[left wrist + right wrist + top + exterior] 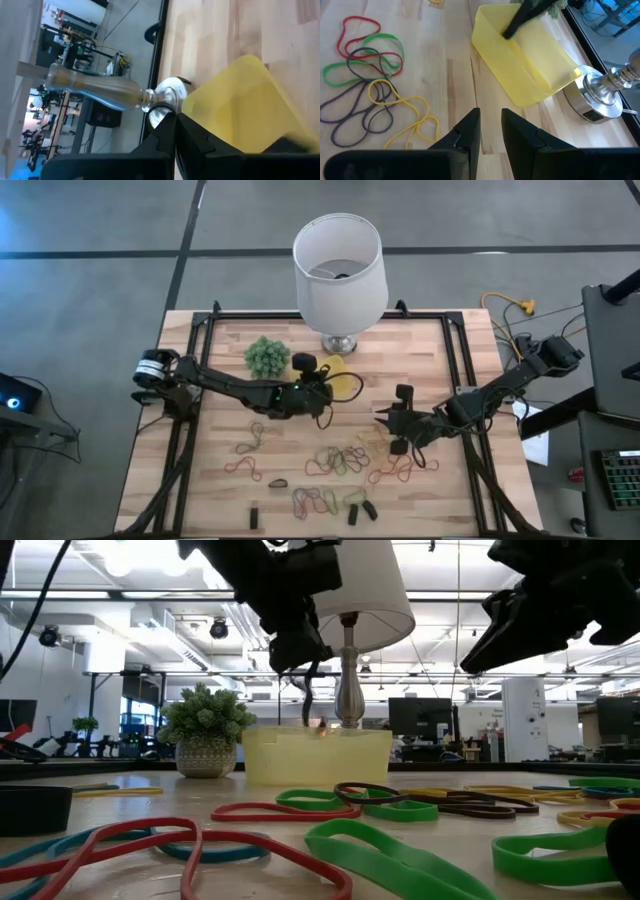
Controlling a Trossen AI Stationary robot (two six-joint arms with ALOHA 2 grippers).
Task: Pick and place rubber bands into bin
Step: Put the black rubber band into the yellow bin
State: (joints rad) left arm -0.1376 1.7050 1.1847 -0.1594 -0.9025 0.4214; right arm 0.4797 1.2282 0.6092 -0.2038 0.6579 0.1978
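Note:
A small yellow bin (349, 383) sits on the wooden table beside the lamp's foot. My left gripper (329, 384) reaches in from the table's left and hovers over the middle of the bin, shut on a thin dark rubber band (308, 690). Several rubber bands (340, 462) in green, red, yellow and black lie loose on the near half of the table. My right gripper (383, 418) stays right of the bin (530, 60), above the table, with its fingers (469, 131) a little apart and nothing between them. My left gripper pinches the dark rubber band between its two fingertips; a short arc of it (158, 106) shows just past them. The fingers come from the table's left, slanting down. The band hangs below them as a slack loop, clear of the table, over the bin (320, 755).
A white lamp (338, 268) stands at the far edge with its metal foot (592, 97) right behind the bin. A fuzzy green plant (267, 357) stands left of it. Small dark stubby pieces (362, 508) lie near the front edge. A black frame borders the table.

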